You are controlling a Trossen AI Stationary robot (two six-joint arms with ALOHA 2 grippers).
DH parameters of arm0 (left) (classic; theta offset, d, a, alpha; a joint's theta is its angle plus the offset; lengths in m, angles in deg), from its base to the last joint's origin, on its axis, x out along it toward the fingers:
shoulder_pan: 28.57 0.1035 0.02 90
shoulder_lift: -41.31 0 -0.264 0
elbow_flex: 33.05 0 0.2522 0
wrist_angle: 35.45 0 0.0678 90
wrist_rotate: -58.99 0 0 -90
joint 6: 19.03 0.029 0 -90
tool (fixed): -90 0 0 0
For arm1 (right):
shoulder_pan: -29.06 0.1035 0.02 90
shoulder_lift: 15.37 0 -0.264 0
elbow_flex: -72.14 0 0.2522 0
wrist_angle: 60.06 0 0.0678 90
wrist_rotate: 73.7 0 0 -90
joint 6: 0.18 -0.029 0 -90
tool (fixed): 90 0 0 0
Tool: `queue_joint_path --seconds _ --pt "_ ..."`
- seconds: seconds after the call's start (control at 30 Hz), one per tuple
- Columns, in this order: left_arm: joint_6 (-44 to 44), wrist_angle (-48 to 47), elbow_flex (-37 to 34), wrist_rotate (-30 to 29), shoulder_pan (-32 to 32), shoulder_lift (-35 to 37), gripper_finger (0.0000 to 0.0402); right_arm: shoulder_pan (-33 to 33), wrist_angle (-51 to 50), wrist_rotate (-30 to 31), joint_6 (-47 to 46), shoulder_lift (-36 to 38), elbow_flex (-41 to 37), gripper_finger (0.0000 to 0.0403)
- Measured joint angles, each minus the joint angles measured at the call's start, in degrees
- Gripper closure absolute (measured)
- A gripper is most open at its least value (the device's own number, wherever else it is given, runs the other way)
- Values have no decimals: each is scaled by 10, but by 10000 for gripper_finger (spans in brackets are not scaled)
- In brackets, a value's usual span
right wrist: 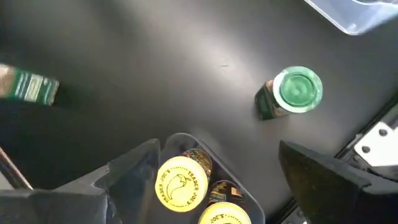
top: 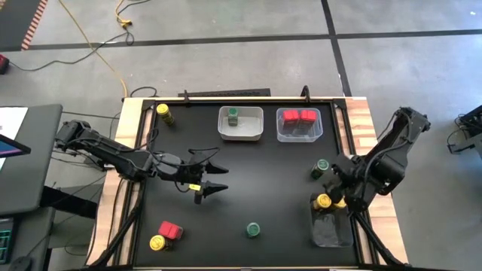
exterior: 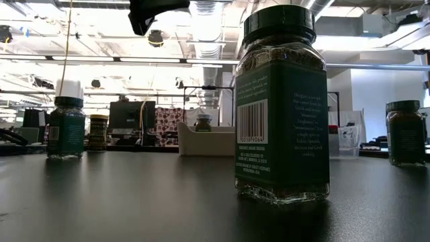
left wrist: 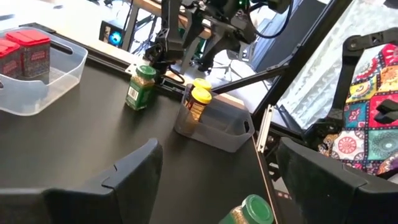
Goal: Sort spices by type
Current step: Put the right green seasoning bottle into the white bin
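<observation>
Both arms hover over the black table, grippers spread and holding nothing.

The left gripper (top: 215,179) reaches high toward mid-table from the left edge. The right gripper (right wrist: 217,165) hangs above the clear plastic bin (top: 332,229) holding two round yellow-lidded jars (right wrist: 181,180), with a round green-lidded jar (right wrist: 291,93) standing near. Red boxy tins (top: 299,117) sit in a far bin (top: 299,135); another green-lidded jar (top: 253,229) stands alone near the front edge.
</observation>
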Motion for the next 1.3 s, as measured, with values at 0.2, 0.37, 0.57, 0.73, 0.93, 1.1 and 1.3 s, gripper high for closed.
queue_joint_path --seconds 0.2,0.37,0.57,0.73,0.93,1.1,1.3 --pt "0 -20 0 2 0 0 99 0 -14 -10 23 5 0 49" --pt "25 -55 0 1 0 0 99 -7 -36 -10 129 20 0 49" --pt "28 -60 0 1 0 0 99 -54 -36 32 313 50 0 49" --pt "28 -60 0 1 2 0 99 -104 -37 93 456 96 0 49" --pt "28 -60 0 0 15 0 99 -179 -36 97 623 177 -9 49" --pt "28 -60 0 0 21 0 99 -228 -35 86 705 261 -32 49" --pt "25 -59 0 0 22 0 99 -244 -16 59 728 332 -71 49"
